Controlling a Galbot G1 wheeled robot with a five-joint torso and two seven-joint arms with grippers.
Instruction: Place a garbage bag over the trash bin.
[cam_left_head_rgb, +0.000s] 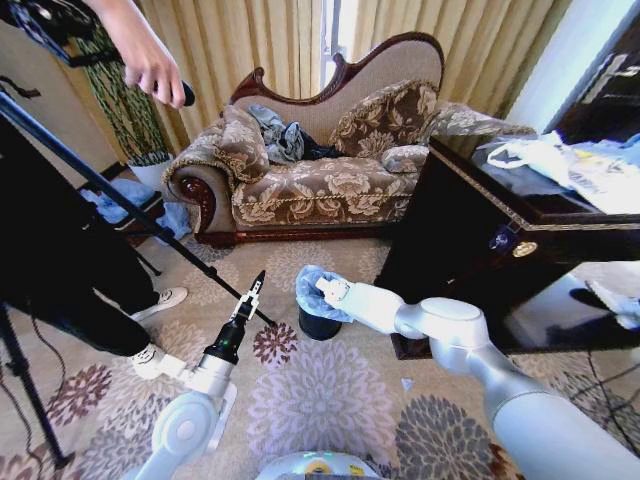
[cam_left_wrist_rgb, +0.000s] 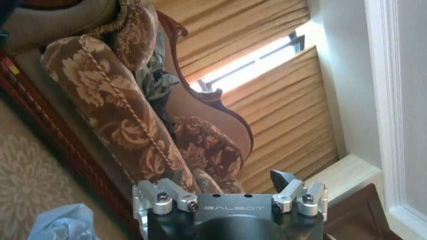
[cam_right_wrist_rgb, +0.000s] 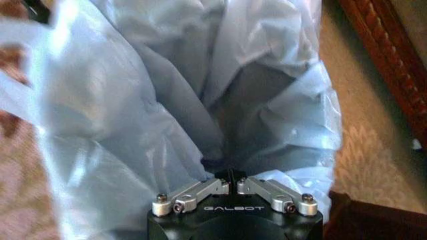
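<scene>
The small black trash bin (cam_left_head_rgb: 318, 327) stands on the patterned carpet in front of the sofa. The pale blue garbage bag (cam_left_head_rgb: 310, 285) is bunched over its top and hides the rim. My right gripper (cam_left_head_rgb: 323, 291) reaches in from the right and is shut on the garbage bag (cam_right_wrist_rgb: 133, 100) at a fold, with crinkled plastic all around my right gripper (cam_right_wrist_rgb: 230, 175). My left gripper (cam_left_head_rgb: 254, 287) is raised to the left of the bin, apart from it, pointing toward the sofa. In its wrist view my left gripper (cam_left_wrist_rgb: 227, 182) is open and holds nothing, with a corner of the bag (cam_left_wrist_rgb: 63, 225) nearby.
A floral sofa (cam_left_head_rgb: 310, 180) with cushions and clothes stands behind the bin. A dark wooden cabinet (cam_left_head_rgb: 470, 230) stands close on the bin's right, with white plastic bags (cam_left_head_rgb: 560, 165) on top. A black tripod leg (cam_left_head_rgb: 130, 210) slants across the carpet on the left.
</scene>
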